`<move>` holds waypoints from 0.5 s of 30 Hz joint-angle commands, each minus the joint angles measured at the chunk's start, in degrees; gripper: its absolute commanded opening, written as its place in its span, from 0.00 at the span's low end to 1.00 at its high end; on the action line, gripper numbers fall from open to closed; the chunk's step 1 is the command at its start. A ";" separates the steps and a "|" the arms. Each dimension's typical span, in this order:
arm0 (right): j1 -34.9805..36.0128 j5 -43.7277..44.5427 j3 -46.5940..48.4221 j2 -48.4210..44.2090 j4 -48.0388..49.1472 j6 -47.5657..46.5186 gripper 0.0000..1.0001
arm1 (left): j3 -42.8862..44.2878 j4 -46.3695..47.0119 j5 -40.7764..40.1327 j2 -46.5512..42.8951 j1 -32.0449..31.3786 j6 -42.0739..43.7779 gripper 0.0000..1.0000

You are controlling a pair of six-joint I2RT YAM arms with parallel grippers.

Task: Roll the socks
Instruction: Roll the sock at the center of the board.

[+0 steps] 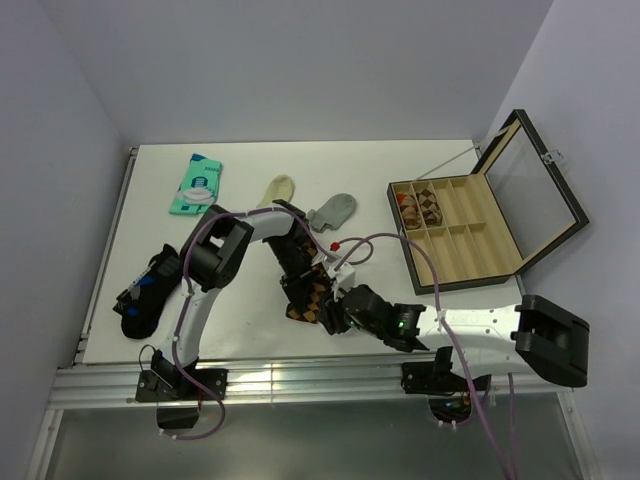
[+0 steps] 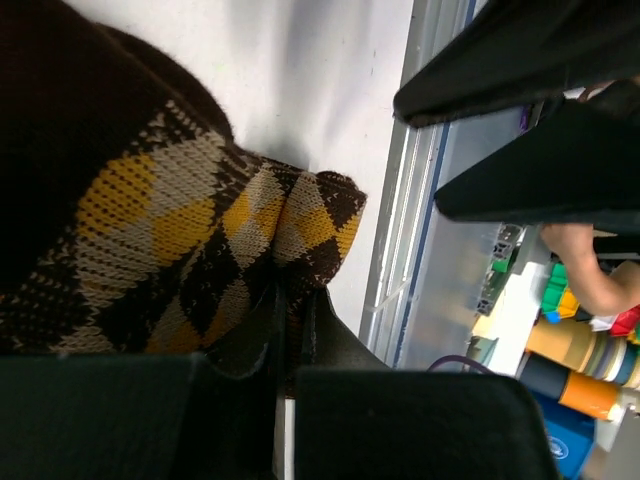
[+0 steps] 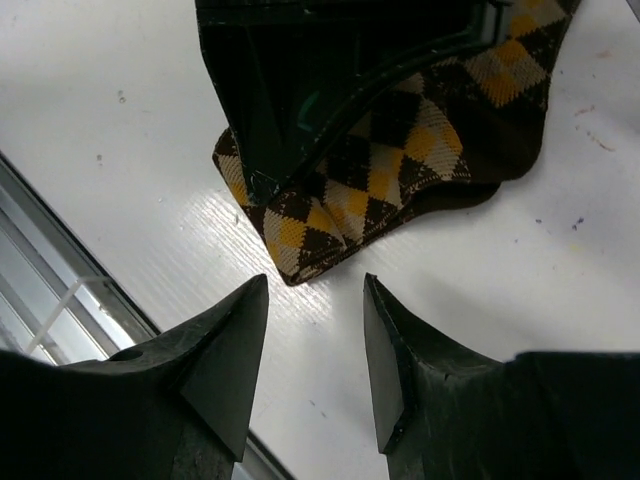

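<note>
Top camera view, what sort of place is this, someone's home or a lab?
Most likely a robotics lab cell: a white table on an aluminium frame, plain panel walls around it, and staged props such as the argyle sock.

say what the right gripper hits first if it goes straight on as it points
Probably the folded argyle sock, just ahead of the open right gripper; depth is unclear.
</note>
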 commanded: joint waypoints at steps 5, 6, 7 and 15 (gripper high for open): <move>1.15 -1.15 5.70 5.62 5.46 -7.94 0.52 | 2.35 2.58 -3.33 2.86 0.17 -4.23 0.04; 1.33 -1.41 6.06 6.33 5.46 -8.99 0.53 | 2.44 2.31 -3.25 2.95 0.17 -4.31 0.04; 1.50 -1.59 6.49 7.81 5.46 -9.26 0.53 | 2.53 2.31 -3.25 3.03 0.17 -4.31 0.04; 2.38 -3.70 10.45 14.68 5.02 -10.85 0.53 | 2.36 2.58 -4.74 3.04 0.17 -5.19 0.04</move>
